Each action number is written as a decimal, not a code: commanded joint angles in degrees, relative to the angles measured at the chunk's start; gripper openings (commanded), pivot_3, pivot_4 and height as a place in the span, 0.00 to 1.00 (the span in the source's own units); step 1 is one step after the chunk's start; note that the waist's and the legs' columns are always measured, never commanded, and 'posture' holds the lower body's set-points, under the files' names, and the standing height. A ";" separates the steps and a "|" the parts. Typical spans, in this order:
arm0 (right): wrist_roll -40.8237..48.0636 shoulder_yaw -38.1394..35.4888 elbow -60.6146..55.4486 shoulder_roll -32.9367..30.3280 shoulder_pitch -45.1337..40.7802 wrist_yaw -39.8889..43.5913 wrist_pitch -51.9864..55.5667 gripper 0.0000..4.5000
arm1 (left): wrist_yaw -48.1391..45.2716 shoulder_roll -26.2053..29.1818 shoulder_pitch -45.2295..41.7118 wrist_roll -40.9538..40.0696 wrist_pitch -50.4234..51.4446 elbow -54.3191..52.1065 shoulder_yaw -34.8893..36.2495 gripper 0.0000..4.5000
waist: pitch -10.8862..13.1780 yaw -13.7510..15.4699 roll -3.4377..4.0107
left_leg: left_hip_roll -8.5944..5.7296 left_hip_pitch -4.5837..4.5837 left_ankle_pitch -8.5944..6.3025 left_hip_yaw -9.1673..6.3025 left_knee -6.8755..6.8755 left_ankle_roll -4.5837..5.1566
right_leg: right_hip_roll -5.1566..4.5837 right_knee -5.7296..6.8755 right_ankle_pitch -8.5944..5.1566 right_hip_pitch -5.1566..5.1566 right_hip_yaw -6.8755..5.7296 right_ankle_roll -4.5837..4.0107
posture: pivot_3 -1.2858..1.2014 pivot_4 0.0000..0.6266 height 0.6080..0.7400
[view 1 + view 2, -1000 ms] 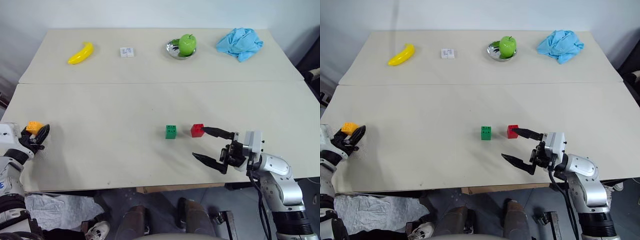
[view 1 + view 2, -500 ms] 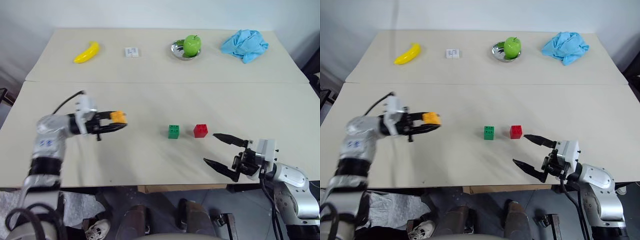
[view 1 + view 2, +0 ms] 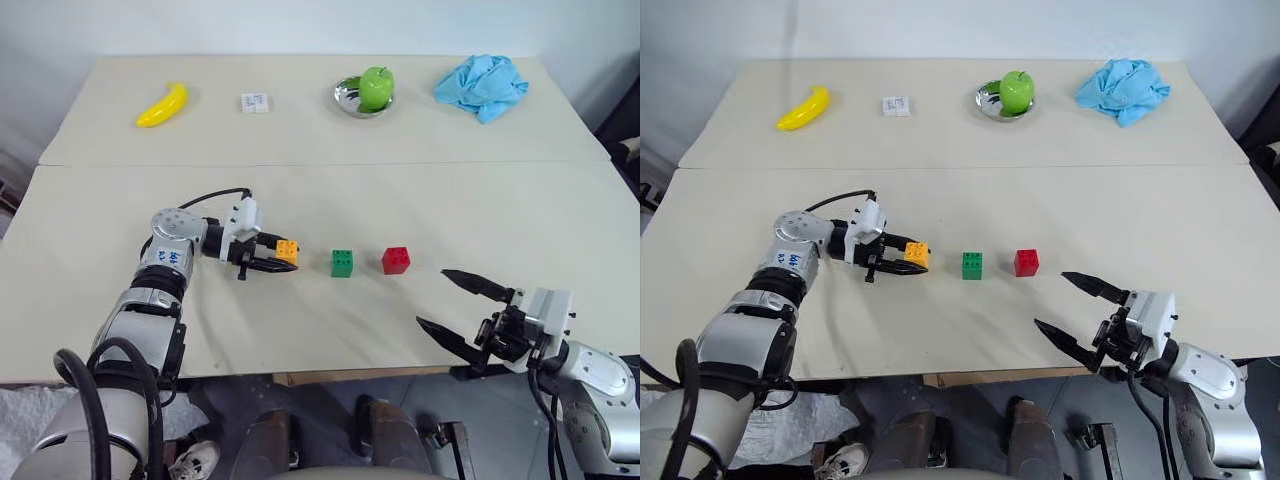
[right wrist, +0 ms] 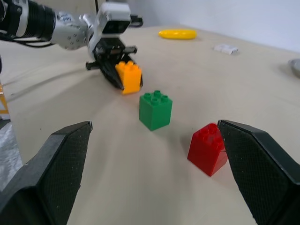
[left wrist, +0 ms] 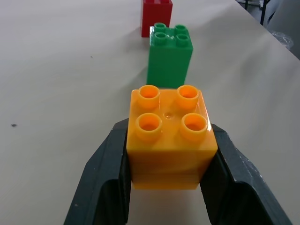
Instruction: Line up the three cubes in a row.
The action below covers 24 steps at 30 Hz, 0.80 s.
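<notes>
The orange cube [image 3: 287,250] is clamped between the two black fingers of my left gripper [image 3: 281,258], just left of the green cube [image 3: 342,263] at the table's middle front. Whether the orange cube touches the table I cannot tell. The red cube [image 3: 396,260] stands a short gap right of the green one. In the left wrist view the orange cube [image 5: 168,136] fills the gap between the fingers, with the green cube [image 5: 169,55] and the red cube [image 5: 156,18] in line beyond it. My right gripper [image 3: 458,307] hangs open near the front right edge, nothing between its fingers.
Along the far side of the table [image 3: 450,200] lie a yellow banana [image 3: 162,105], a small white box [image 3: 254,102], a green apple [image 3: 376,87] in a metal dish [image 3: 351,102], and a crumpled blue cloth [image 3: 481,85]. A seam crosses the table.
My left arm swung from the table's left edge to the right, carrying the orange cube up beside the green one. My right gripper drew back from the red cube toward the front edge.
</notes>
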 commanded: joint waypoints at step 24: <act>3.78 -0.23 0.53 -0.82 -1.57 7.10 -2.03 1.00 | -6.28 4.85 2.14 -1.32 -2.17 -2.41 6.72 0.98 | 0.00 0.12 -0.01 | 0.03 0.00 0.01 -0.48 0.05 0.02 | -0.01 0.05 0.00 -0.02 -0.01 0.00 | 0.52 0.24 1.00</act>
